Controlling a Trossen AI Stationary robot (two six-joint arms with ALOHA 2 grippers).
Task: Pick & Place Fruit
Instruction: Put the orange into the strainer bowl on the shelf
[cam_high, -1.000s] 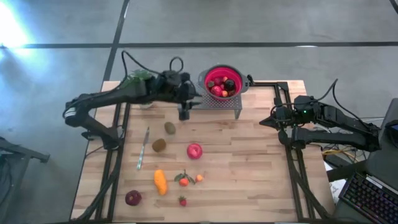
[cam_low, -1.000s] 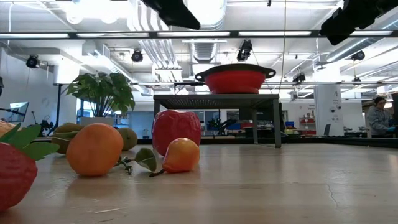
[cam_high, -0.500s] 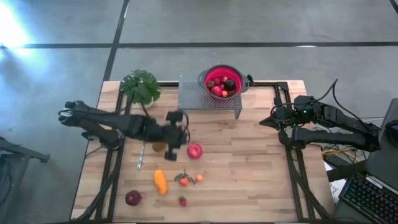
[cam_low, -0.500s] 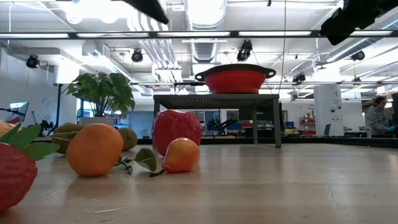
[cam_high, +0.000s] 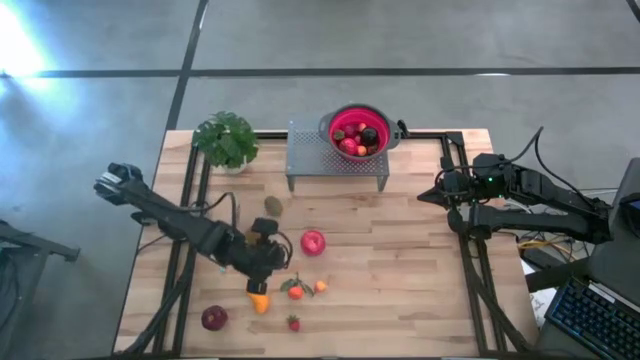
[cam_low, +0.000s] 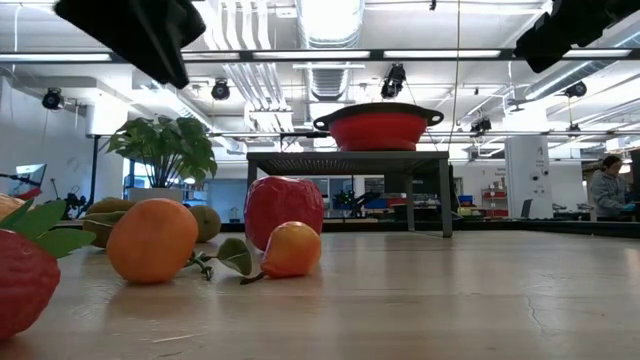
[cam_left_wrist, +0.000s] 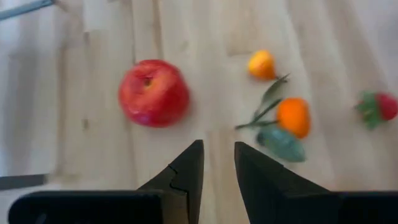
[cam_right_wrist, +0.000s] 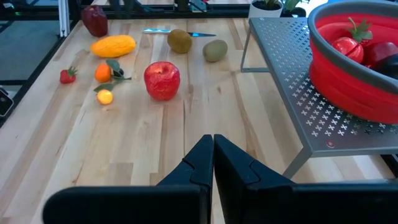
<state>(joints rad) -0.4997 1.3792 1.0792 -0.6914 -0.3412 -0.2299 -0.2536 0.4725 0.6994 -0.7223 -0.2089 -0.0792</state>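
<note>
The long orange toy fruit piece (cam_high: 259, 299) lies right under your left gripper (cam_left_wrist: 217, 163), long axis running roughly toward the table's near edge, mostly hidden by the arm in the high view. The fingers (cam_left_wrist: 188, 169) stand a narrow gap apart, holding nothing, well above bare wood. The red toy apple (cam_left_wrist: 153, 93) sits just ahead, apart from them. The right gripper (cam_right_wrist: 213, 158) waits pinched together at the right table edge, empty.
</note>
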